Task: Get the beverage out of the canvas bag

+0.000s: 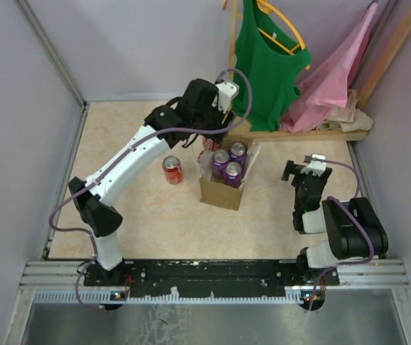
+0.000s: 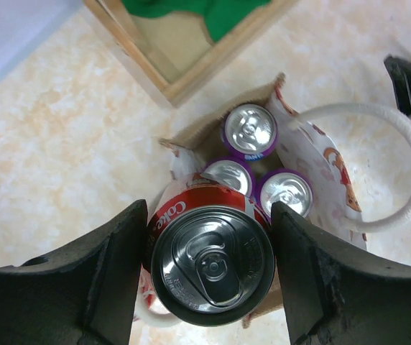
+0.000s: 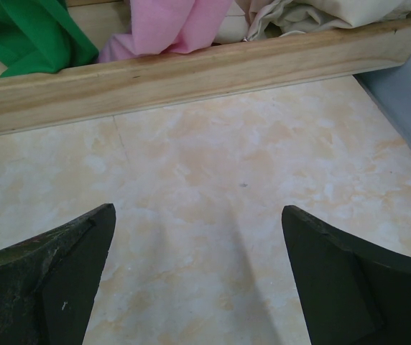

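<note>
Top view: the canvas bag (image 1: 221, 188) sits mid-bench, a bit toward the far edge, with purple cans (image 1: 227, 164) inside and a loose red can (image 1: 172, 169) just to its left. The left gripper (image 1: 211, 140) hangs over the bag's far-left corner, and the right gripper (image 1: 302, 170) is off near the right edge.

Left wrist: the claw's pinching a Coke can (image 2: 213, 262) at the bag's corner, right beside three purple cans.

Right wrist: fingers (image 3: 47, 280) spread wide over the bench (image 3: 213, 187), wooden frame (image 3: 191, 72) ahead.
</note>
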Controlling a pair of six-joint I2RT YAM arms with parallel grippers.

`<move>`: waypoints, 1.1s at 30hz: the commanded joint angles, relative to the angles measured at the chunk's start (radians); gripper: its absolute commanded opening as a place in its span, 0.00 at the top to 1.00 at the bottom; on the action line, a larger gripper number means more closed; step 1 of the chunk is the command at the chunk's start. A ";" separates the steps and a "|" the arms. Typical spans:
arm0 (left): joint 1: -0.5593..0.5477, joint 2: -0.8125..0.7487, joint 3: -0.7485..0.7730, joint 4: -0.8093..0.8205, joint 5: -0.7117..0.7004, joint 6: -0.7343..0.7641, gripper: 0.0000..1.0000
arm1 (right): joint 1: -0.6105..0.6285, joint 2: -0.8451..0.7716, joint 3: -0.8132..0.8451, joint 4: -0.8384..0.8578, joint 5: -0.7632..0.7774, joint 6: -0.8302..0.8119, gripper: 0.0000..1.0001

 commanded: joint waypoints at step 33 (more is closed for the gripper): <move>0.455 -0.781 -0.999 0.457 -0.136 -0.175 1.00 | -0.002 -0.004 0.017 0.034 0.001 0.004 0.01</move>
